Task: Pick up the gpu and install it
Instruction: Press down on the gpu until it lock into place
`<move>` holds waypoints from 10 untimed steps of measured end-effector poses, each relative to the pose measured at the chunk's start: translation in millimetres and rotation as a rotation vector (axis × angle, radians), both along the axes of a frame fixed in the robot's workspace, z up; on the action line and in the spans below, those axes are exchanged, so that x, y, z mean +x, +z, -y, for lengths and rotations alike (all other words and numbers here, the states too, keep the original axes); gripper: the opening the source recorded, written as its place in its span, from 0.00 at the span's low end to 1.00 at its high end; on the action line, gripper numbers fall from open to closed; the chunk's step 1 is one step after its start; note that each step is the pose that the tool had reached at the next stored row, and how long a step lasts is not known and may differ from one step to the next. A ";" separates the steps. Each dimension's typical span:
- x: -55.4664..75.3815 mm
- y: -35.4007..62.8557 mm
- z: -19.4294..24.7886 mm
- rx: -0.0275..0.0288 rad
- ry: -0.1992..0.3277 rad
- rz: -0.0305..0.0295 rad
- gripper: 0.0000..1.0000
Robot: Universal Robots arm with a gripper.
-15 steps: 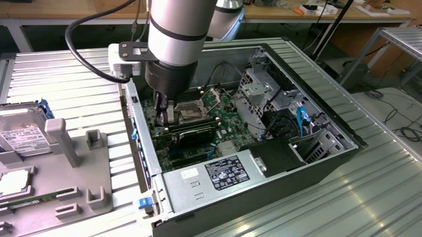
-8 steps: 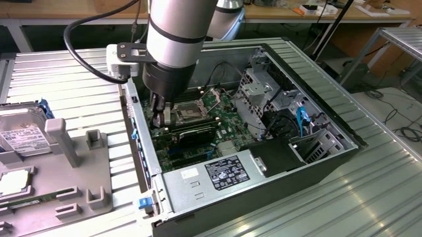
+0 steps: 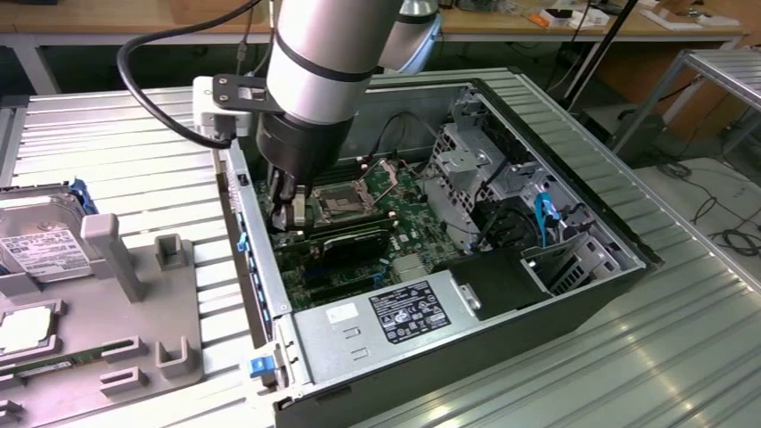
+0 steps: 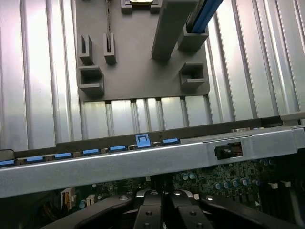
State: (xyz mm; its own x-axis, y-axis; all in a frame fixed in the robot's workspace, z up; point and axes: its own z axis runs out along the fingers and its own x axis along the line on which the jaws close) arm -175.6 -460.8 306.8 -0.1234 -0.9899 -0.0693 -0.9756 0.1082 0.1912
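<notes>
Installing step in hand, judging by the layout: picking up looks done, seating the card under way or just finished.

Tool [image 3: 285, 214] down inside the open computer case [image 3: 255, 267], left of centre in the exterior view, close to the case's rear wall. Closed right up; in the wrist view [image 4: 162, 206] the two fingers [image 4: 148, 210] meet at lower centre with nothing seen between them. So no clear grip on anything; more likely pressing than holding, though contact cannot be made out.

The gpu [image 3: 353, 239] just right of the tool tips and slightly lower in the frame: a dark strip standing edge-on over the motherboard [image 3: 405, 192], below the processor socket [image 3: 337, 201]. Apparently in the slot row. Fully home or not: cannot tell.

Grey fixture tray [image 3: 143, 294] on the desk [image 3: 666, 357] at lower left, close beside the case, hard drive [image 3: 36, 241] standing in it.

Seating calls for the card edge square to its slot, the bracket end flush against the rear wall, and straight, even downward pressure without tilt. Worth guarding against: pressing only one end, leaving the far end raised.
</notes>
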 end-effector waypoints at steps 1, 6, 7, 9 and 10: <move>0.1 0.0 0.0 0.0002 0.000 -0.0002 0.11; 0.1 0.1 0.1 -0.0001 -0.002 -0.0256 0.11; 0.1 0.1 0.1 -0.0001 -0.002 -0.0257 0.11; 0.1 -0.2 0.2 0.0000 -0.002 -0.0256 0.11; 0.1 -0.4 0.3 0.0000 -0.002 -0.0256 0.11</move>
State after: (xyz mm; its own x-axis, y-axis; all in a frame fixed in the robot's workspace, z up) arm -175.6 -461.1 306.4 -0.1271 -0.9897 -0.0660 -0.9701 0.1102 0.2161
